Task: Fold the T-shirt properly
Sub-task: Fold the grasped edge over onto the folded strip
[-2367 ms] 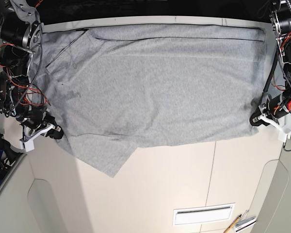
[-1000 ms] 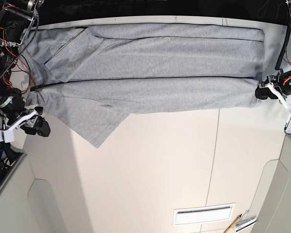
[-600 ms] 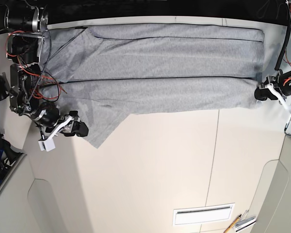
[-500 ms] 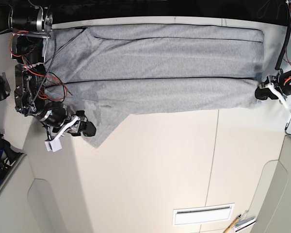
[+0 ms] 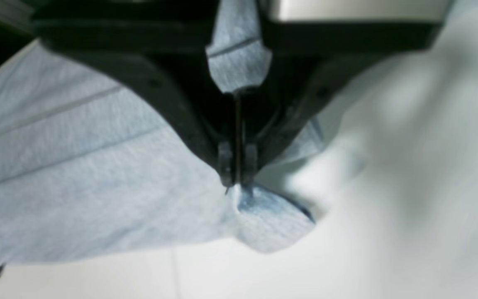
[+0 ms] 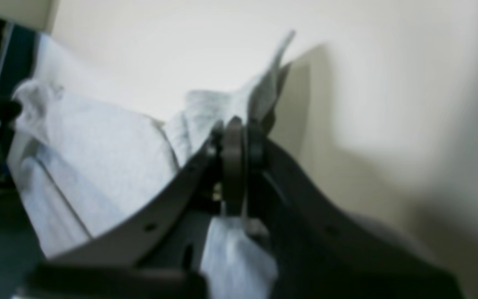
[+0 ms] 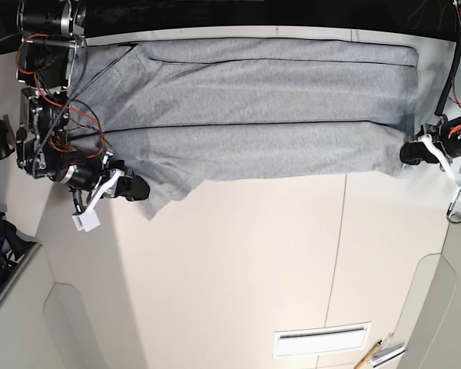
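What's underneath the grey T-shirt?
Pale table surface shows around the T-shirt edges, so the shirt appears to lie on it. Whatever its folded layers cover can't be seen.

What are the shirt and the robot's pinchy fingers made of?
The T-shirt looks like soft, matte cotton: it's speckled grey and makes gentle wrinkles and folds. The fingers of the left gripper look like dull black plastic or rubber, because they're dark and hardly shiny, but I can't tell which.
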Tool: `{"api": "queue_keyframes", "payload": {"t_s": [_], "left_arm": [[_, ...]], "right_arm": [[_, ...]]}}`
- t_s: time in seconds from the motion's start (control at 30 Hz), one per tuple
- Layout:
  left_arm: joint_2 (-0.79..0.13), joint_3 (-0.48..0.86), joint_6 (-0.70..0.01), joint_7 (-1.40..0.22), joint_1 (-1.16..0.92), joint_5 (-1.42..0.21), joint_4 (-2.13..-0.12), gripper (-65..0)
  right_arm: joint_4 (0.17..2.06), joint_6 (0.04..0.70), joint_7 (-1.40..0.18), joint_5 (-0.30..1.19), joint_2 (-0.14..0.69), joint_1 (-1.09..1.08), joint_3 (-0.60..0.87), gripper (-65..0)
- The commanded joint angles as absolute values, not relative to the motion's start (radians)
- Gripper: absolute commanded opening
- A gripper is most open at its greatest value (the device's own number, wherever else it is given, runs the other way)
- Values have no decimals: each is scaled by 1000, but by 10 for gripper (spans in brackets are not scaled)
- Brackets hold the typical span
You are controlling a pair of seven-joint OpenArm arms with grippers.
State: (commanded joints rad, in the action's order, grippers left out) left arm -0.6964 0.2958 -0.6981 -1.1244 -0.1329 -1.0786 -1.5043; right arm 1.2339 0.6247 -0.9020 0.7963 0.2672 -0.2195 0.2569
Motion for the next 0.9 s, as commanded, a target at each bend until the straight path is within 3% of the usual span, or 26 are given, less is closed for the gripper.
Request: {"api": "queue_keyframes", "payload": {"t_s": [0.27, 0.43, 0.73, 0.8, 0.87, 0.9], "left_arm": [[-698, 376, -698, -1127, -253, -1077, -1585, -650], [-698, 494, -698, -1166, -308, -1106, -1585, -650], [-698, 498, -698, -1173, -405, -1126, -1585, -644], [-698, 498, -698, -1176, -439, -1126, -1585, -474], [-698, 498, -698, -1174, -470, -1127, -1585, -330], [-698, 498, -698, -1171, -477, -1127, -1585, -323]], "right_arm": [[1678, 620, -1052, 928, 304, 37, 432, -650], [1715, 620, -1055, 981, 305, 144, 514, -650], [1713, 616, -1055, 983, 296, 284, 513, -650], [1707, 616, -1056, 978, 296, 302, 513, -650], [1706, 613, -1055, 944, 297, 308, 513, -437], [1706, 609, -1055, 941, 297, 309, 513, -349]]}}
